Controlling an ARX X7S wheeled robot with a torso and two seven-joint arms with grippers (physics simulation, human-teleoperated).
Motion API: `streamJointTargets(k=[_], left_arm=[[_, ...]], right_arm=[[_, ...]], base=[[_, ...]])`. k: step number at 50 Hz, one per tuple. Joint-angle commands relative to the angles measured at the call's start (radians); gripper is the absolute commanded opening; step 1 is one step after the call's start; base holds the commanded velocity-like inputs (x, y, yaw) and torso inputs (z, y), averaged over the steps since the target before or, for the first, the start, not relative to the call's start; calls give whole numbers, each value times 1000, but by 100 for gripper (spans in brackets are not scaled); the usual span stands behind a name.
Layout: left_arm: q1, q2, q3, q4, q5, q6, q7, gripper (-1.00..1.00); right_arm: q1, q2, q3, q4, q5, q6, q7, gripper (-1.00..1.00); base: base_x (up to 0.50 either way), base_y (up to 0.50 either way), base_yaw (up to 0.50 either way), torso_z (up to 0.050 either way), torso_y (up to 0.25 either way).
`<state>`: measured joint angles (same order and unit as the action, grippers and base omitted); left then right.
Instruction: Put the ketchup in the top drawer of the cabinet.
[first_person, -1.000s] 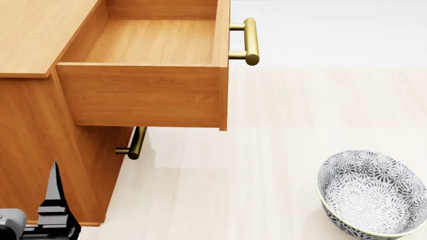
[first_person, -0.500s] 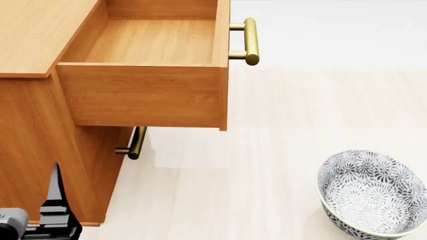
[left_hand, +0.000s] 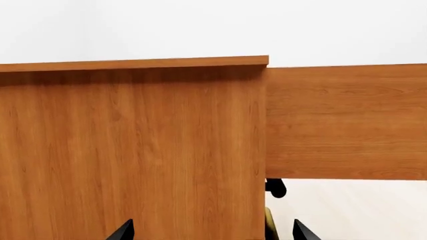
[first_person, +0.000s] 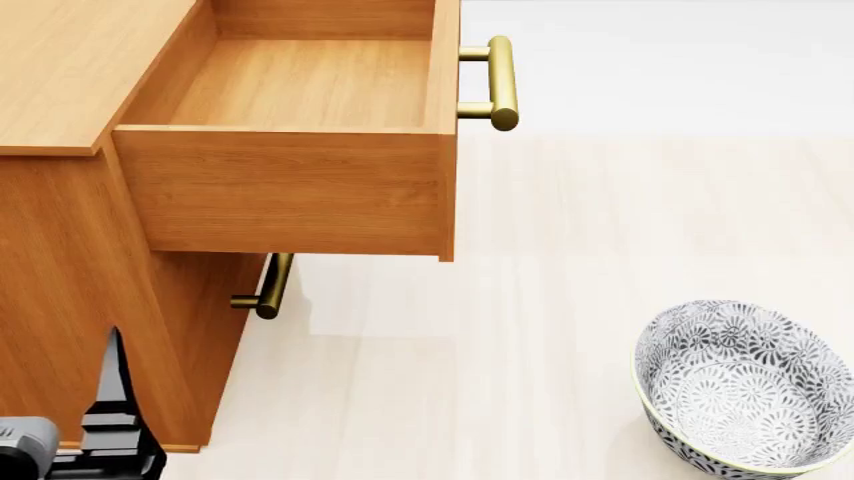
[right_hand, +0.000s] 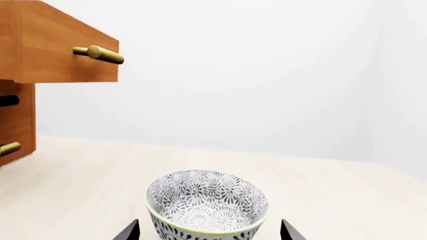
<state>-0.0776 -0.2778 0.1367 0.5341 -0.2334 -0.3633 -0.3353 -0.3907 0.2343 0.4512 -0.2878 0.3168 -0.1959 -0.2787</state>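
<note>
at the far left of the head view the left claw (first_person: 114, 400) sits low beside the cabinet (first_person: 60, 250). its wrist view shows two dark tips set wide apart with nothing between them, so it reads as spread open and empty, facing the cabinet's side panel. just right of that, the top drawer (first_person: 300, 190) is pulled well out, its inside bare, with its brass handle (first_person: 501, 82) at the front end. below it the lower drawer's handle (first_person: 274, 287) shows, that drawer shut. further right the pale table (first_person: 561, 330) is bare up to the patterned bowl (first_person: 741, 385) at the lower right. the right claw (right_hand: 208, 231) is out of the head view; its own camera shows two tips spread wide either side of the bowl, open, holding nothing.

the ketchup does not show in any view, so where it stands cannot be told. the drawer being ready, the step in hand is probably finding and fetching the can. to do it well, look around first instead of reaching blind, keep the left arm clear of the open drawer's side, and steer the right claw past the bowl without nudging it.
</note>
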Motion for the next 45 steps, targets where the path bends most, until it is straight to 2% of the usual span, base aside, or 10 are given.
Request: streamJointTargets(k=[1, 22, 45], left_arm=[[-1, -3, 2, -6, -5, 4, -4, 100], [-8, -7, 12, -27, -7, 13, -10, 100], [-11, -13, 18, -36, -14, 18, -17, 100]], right_arm=[[7, -15, -16, 54, -19, -36, -2, 100], [-53, -27, 24, 93, 18, -93, -10, 100], [-42, -40, 14, 198, -6, -151, -13, 100]], base=[[0, 0, 0, 0, 0], [0, 0, 0, 0, 0], [0, 0, 0, 0, 0]])
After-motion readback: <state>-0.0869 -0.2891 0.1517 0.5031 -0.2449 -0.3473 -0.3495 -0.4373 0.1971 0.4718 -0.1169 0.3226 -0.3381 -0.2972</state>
